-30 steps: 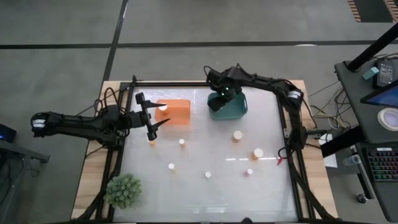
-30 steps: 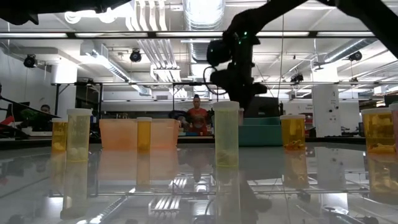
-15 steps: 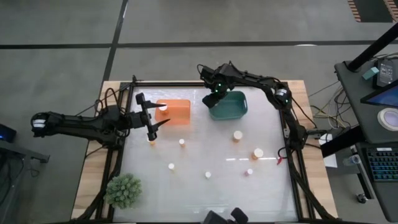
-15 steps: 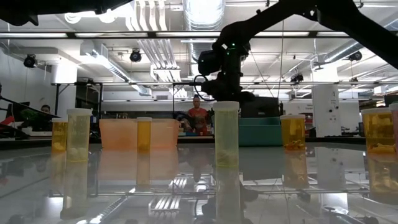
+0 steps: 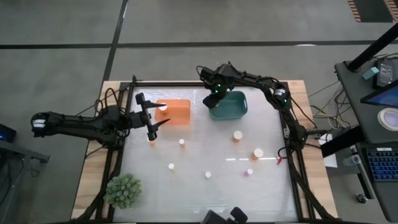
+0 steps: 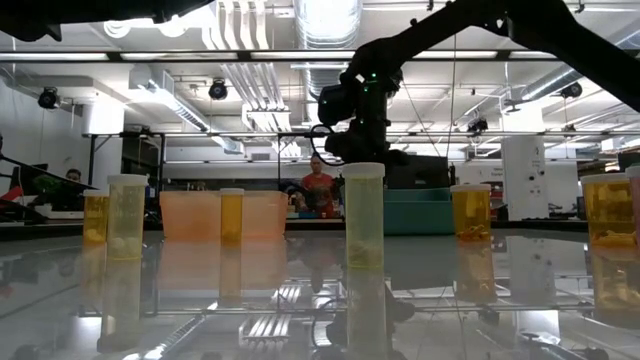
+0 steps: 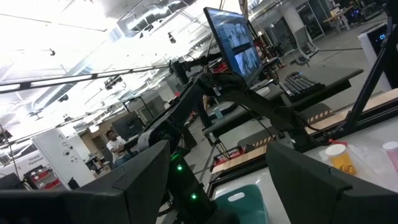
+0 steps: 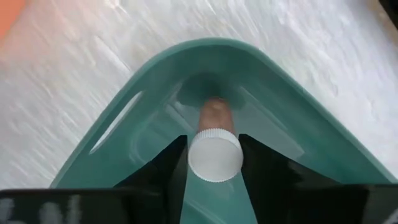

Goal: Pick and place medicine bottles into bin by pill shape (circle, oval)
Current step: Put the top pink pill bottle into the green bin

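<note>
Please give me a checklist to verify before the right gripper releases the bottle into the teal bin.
1. Bottle sits between the right gripper fingers: ok.
2. Right gripper is over the teal bin: ok, it hovers at the bin's left corner, and the right wrist view shows the bin's inside under the bottle.
3. Pill shape matches this bin: cannot tell, no pills visible.
4. Left gripper is out of the way: ok, it waits by the orange bin.
5. Loose bottles on the table are away from the drop: ok, the nearest stands apart from the bin.
</note>
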`<action>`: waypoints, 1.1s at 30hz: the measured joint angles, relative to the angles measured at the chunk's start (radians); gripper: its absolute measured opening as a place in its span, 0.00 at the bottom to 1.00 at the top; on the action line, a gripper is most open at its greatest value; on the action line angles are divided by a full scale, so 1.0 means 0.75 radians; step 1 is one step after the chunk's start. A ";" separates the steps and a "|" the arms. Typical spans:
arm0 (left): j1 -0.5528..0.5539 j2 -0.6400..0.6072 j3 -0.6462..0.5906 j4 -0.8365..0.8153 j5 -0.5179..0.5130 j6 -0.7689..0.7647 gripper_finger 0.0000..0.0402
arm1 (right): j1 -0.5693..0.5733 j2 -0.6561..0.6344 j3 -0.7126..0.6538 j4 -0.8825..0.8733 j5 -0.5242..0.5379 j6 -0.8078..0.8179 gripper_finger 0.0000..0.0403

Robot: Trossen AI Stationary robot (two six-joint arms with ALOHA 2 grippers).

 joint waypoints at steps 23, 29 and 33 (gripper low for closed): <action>0.000 0.000 0.000 -0.001 0.001 -0.001 0.63 | -0.003 -0.009 0.129 -0.135 0.071 -0.018 0.27; 0.000 0.000 0.000 -0.001 0.001 -0.001 0.63 | -0.003 0.000 0.089 -0.103 0.071 -0.031 0.05; 0.000 0.000 0.000 -0.002 0.001 -0.001 0.63 | 0.000 0.001 0.089 -0.079 0.071 -0.032 0.02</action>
